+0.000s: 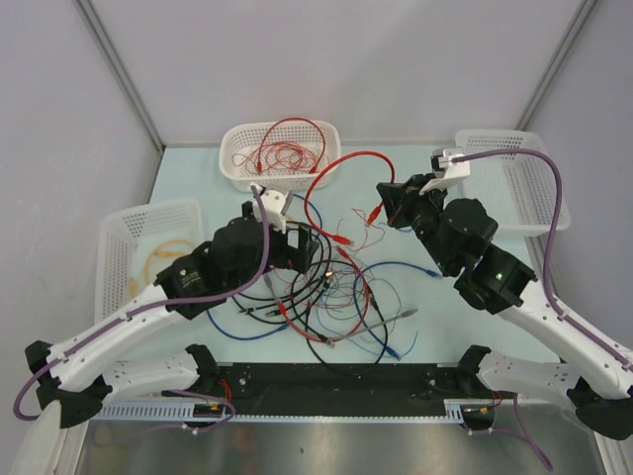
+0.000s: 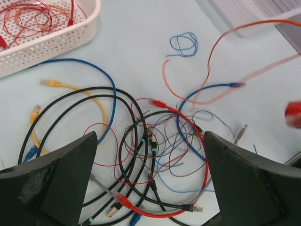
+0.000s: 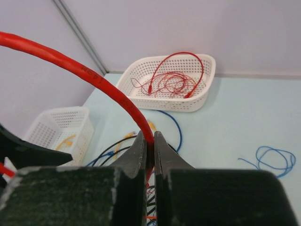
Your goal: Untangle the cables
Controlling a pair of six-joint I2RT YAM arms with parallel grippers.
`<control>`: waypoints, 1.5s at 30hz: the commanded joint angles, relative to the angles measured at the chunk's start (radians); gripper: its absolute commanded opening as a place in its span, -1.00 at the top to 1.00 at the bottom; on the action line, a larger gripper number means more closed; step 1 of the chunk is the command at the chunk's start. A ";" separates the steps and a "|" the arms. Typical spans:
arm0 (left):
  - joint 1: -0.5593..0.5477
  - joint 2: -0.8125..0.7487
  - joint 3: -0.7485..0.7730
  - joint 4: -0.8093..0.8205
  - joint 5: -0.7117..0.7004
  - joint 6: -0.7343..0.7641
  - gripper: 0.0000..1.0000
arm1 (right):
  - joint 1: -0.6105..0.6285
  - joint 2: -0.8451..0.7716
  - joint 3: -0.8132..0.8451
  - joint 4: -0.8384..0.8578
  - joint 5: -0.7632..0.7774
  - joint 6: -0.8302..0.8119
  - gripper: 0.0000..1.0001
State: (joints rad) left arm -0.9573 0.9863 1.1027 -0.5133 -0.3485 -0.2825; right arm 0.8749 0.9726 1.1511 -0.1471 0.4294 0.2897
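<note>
Clamps right gripper (image 3: 149,139) on the thick red cable (image 3: 84,70); holds left gripper (image 2: 150,137) wide, seemingly empty, above tangled cables (image 1: 326,292).

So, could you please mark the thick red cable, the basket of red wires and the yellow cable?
thick red cable (image 3: 94,76), right wrist view, arch.
basket of red wires (image 3: 169,104), right wrist view, wall.
yellow cable (image 2: 70,87), left wrist view, upper stretch.

The cables (image 1: 326,287) lie in a heap. Behind them stands the rear basket (image 1: 237,168), holding more; the left basket (image 1: 114,257) and right basket (image 1: 519,198) flank them.
</note>
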 commanded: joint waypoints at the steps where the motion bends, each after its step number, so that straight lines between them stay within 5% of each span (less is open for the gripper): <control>1: -0.003 -0.101 -0.070 0.125 -0.079 -0.030 -0.99 | 0.006 0.000 0.050 -0.083 0.094 -0.029 1.00; 14: -0.003 -0.198 -0.357 0.478 0.003 -0.041 -0.98 | 0.006 -0.055 0.093 -0.158 -0.013 0.057 1.00; 21: -0.003 -0.253 -0.740 1.181 0.169 -0.056 -0.99 | 0.006 -0.054 0.206 -0.247 -0.073 0.158 1.00; 30: -0.012 -0.129 -0.771 1.459 0.235 -0.015 -0.99 | 0.006 -0.006 0.326 -0.316 -0.116 0.206 1.00; 45: -0.012 -0.048 -0.718 1.657 0.341 0.080 -0.99 | 0.006 0.006 0.335 -0.335 -0.158 0.243 1.00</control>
State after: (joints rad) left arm -0.9646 0.9031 0.3367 1.0351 -0.0978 -0.2352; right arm 0.8757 0.9779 1.4494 -0.4961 0.3046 0.5022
